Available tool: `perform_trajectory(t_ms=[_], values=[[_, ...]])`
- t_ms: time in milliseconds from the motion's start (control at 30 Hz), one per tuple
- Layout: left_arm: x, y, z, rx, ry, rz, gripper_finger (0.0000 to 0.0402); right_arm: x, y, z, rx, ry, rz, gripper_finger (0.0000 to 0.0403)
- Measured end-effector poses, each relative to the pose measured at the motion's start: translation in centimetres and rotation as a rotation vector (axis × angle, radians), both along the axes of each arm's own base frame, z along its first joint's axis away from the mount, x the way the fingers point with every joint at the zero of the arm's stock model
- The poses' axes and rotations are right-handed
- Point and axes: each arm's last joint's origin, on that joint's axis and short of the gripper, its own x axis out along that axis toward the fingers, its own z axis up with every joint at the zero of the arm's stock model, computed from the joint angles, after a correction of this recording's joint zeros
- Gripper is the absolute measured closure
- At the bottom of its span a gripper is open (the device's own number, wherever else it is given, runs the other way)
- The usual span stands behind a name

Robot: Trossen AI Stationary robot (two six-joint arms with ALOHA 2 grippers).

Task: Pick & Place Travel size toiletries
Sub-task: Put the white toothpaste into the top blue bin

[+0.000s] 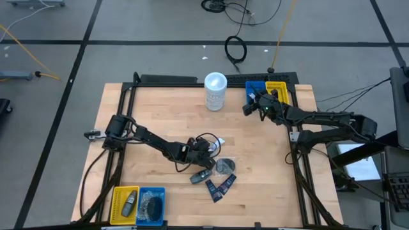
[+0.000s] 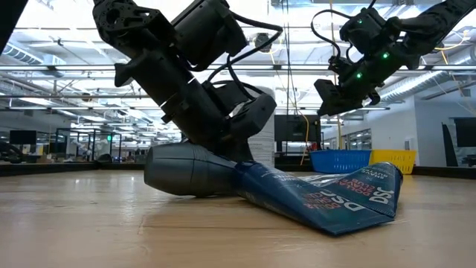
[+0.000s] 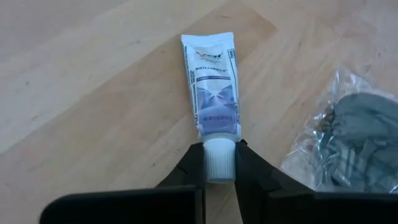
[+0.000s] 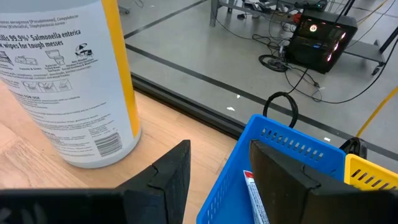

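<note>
While the right gripper point(image 4: 217, 180) hangs spread over the blue bin point(image 4: 292, 149), the left gripper point(image 3: 219, 169) pinches a white tube's point(image 3: 214, 87) cap.

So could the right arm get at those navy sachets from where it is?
Probably not easily: the right gripper hangs over the far blue bin, while the sachets lie near the left arm.

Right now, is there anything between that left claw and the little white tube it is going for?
Nothing visible. The left gripper already has its fingers closed on the cap of the white tube, which lies flat on the table. The clear-wrapped bundle sits off to one side, apart from the tube.
</note>
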Motion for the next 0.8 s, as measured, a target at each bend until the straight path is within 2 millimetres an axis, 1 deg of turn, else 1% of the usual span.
perform_trajectory(t_ms=[167,300,367,467,567,733,800], values=[[-0.1,-0.1,0.1,0.009,0.009,-0.017,0.0367,0.0,0.0,0.0,0.0,0.0,0.0,0.0248],[-0.3,-0.2,1.1,0.047,0.017,-0.062,0.0367,0.1,0.2,0.0,0.001,0.0,0.01,0.0248],[-0.6,-0.4,1.8,0.087,0.021,-0.079,0.0367,0.3,0.5,0.0,0.011,-0.008,0.047,0.0248],[-0.8,-0.7,3.9,0.176,-0.019,-0.105,0.0367,0.8,1.0,0.1,0.041,-0.042,0.151,0.0248],[-1.1,-1.1,5.9,0.288,-0.051,-0.116,0.0367,1.4,1.5,0.4,0.08,-0.11,0.297,0.0248],[-2.0,-1.3,9.2,0.49,-0.076,-0.107,0.0367,2.3,2.4,1.4,0.13,-0.263,0.54,0.0248],[-2.4,-1.5,10.2,0.577,-0.065,-0.109,0.0367,2.6,2.7,2.0,0.15,-0.337,0.615,0.0248]])
